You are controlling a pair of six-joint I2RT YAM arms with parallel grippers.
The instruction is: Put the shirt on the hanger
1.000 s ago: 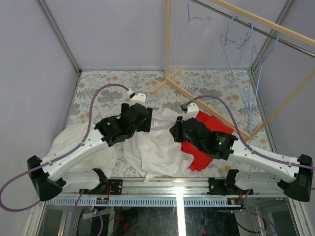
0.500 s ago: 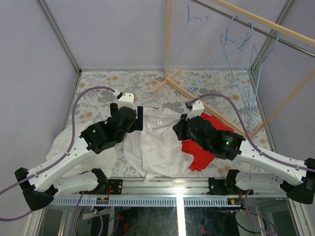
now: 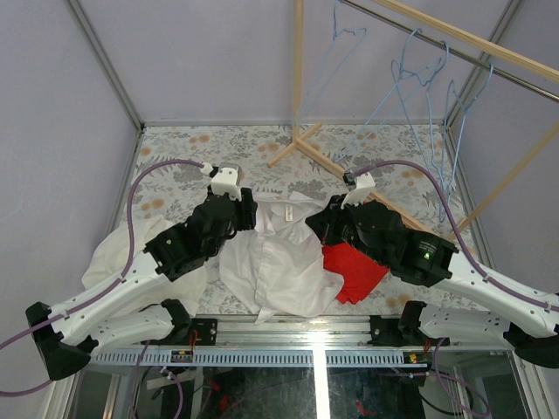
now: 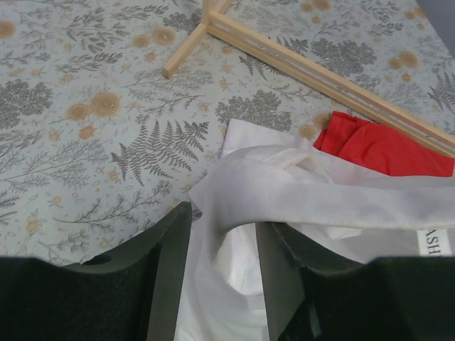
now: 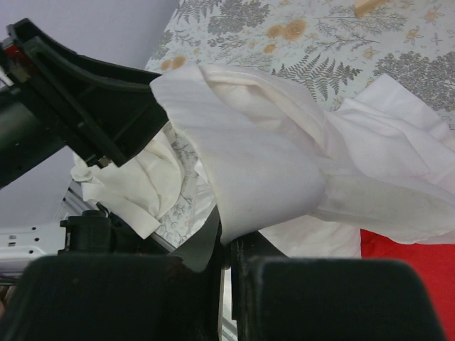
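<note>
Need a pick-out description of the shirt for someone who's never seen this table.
On the floral table, three cloths lie side by side near the front edge. The shirt is the middle one. It is pure white with a printed neck tag, unlike the cream garment on its left and the red cloth on its right.

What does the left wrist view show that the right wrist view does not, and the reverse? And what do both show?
Only the left wrist view: a tag with dark print, and the left gripper, its fingers apart around a band of the shirt. Only the right wrist view: the creamier garment, the left arm's black end, and the right gripper shut on shirt fabric. Both: the white shirt, the red cloth and the floral table cover.
</note>
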